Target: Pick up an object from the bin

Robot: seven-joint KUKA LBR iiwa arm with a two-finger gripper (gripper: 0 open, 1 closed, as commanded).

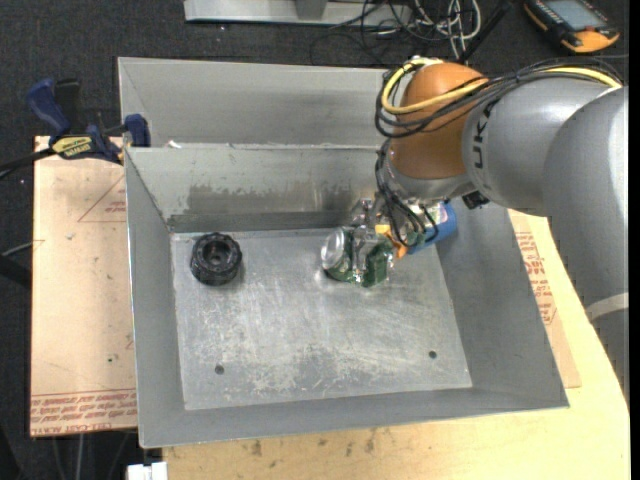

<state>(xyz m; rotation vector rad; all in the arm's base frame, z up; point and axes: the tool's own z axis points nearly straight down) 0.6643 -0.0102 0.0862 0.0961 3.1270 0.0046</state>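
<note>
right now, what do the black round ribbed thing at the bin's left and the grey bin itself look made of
The black round ribbed thing looks like matte plastic or rubber: dull, no glints, moulded ridges round a central hole. The grey bin looks like bare sheet metal, scuffed, with a soft sheen.

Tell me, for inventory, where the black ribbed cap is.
Camera view: the black ribbed round cap lies left on the grey metal bin's floor, near the back wall.
</note>
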